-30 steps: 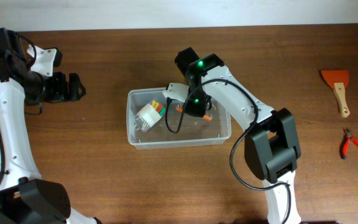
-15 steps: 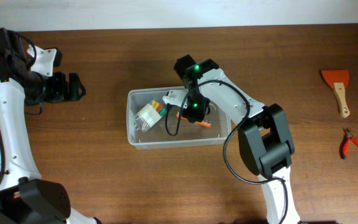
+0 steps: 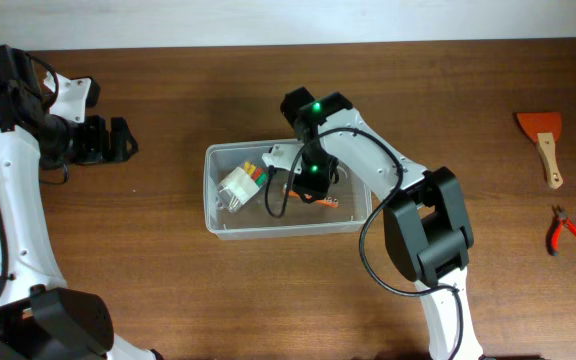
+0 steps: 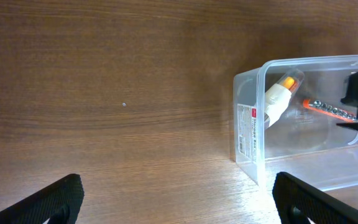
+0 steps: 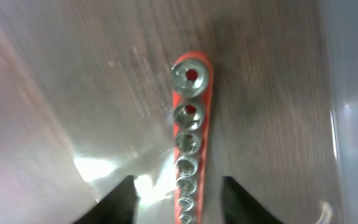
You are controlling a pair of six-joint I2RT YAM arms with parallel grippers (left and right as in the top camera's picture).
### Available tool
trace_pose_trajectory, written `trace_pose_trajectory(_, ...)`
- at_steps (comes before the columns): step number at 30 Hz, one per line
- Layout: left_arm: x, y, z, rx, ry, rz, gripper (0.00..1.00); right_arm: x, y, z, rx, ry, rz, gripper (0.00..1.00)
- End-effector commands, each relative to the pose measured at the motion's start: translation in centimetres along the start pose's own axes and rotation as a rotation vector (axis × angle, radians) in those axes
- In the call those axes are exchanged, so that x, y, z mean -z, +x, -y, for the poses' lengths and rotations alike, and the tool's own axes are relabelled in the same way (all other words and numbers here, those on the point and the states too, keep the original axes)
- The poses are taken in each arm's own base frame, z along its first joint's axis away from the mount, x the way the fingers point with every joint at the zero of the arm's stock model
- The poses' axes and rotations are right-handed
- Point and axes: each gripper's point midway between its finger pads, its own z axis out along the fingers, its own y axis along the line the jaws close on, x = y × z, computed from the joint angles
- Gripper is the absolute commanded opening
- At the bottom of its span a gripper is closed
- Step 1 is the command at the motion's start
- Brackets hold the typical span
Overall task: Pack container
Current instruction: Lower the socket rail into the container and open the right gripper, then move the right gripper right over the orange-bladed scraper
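- A brown wooden surface [image 3: 168,290] is seen from above, with two white and black robot arms reaching over it.
- The container [image 3: 268,229], a clear rectangular plastic tub with rounded corners, sits upright near the middle of the surface.
- The right pincer [image 3: 308,182] is lowered inside the container, toward its right half.
- The right wrist view shows this pincer [image 5: 180,193] released: its two fingertips [image 5: 126,191] stand apart on either side of a socket rail [image 5: 189,118], with a gap on each side.
- The socket rail is an orange-red strip holding a row of shiny metal sockets, and it lies flat on the container's floor.
- A white item with yellow, red and green parts [image 3: 240,183] lies in the left half of the container, apart from the rail.
- The left pincer [image 3: 118,140] hovers over bare wood well to the left of the container.
- In the left wrist view its dark fingertips [image 4: 58,198] are spread wide with nothing between them, and the container's short end faces the camera.
- Far to the right, a scraper with an orange blade and wooden handle [image 3: 545,145] lies on the surface.
- Red-handled pliers [image 3: 566,232] lie just below the scraper, well apart from the container.
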Motion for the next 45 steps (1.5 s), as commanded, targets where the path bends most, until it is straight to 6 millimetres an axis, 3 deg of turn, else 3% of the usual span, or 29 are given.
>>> trace_pose_trajectory(1,0.4,-0.6,0.0,0.009,0.009,0.021,0.99,3.3,-1.9,0.7,0.002,0.037,0.068,0.59)
trace_pose_trajectory(2,0.4,-0.6,0.0,0.009,0.009,0.021,0.99,4.7,-2.0,0.8,0.003,0.051,0.076,0.68)
trace_pose_trajectory(4,0.4,-0.6,0.0,0.009,0.009,0.021,0.99,7.6,-2.0,1.0,-0.002,0.083,0.091,0.99)
trace_pose_trajectory(8,0.4,-0.6,0.0,0.009,0.009,0.021,0.99,13.0,-1.6,1.4,-0.018,0.141,0.146,0.99)
trace_pose_trajectory(12,0.4,-0.6,0.0,0.009,0.009,0.021,0.99,18.7,1.5,2.9,-0.077,0.267,0.155,0.99)
trace_pose_trajectory(16,0.4,-0.6,0.0,0.009,0.009,0.021,0.99,24.0,7.0,5.9,-0.297,0.422,0.182,0.99)
trace_pose_trajectory(20,0.4,-0.6,0.0,0.009,0.009,0.021,0.99,27.9,15.5,7.8,-0.559,0.493,0.206,0.99)
trace_pose_trajectory(21,0.4,-0.6,0.0,0.009,0.009,0.021,0.99,29.0,19.5,8.7,-0.667,0.516,0.214,0.99)
trace_pose_trajectory(24,0.4,-0.6,0.0,0.009,0.009,0.021,0.99,29.7,25.4,10.0,-0.822,0.513,0.252,0.99)
trace_pose_trajectory(28,0.4,-0.6,0.0,0.009,0.009,0.021,0.99,30.1,28.3,10.6,-0.922,0.405,0.459,0.99)
trace_pose_trajectory(32,0.4,-0.6,0.0,0.009,0.009,0.021,0.99,30.3,32.1,10.9,-1.017,0.393,0.513,0.99)
trace_pose_trajectory(38,0.4,-0.6,0.0,0.009,0.009,0.021,0.99,32.8,40.5,14.4,-1.177,0.685,0.451,0.99)
trace_pose_trajectory(41,0.4,-0.6,0.0,0.009,0.009,0.021,0.99,33.4,42.8,15.3,-1.212,0.789,0.363,0.99)
trace_pose_trajectory(45,0.4,-0.6,0.0,0.009,0.009,0.021,0.99,33.2,44.1,16.8,-1.244,0.838,0.339,0.99)
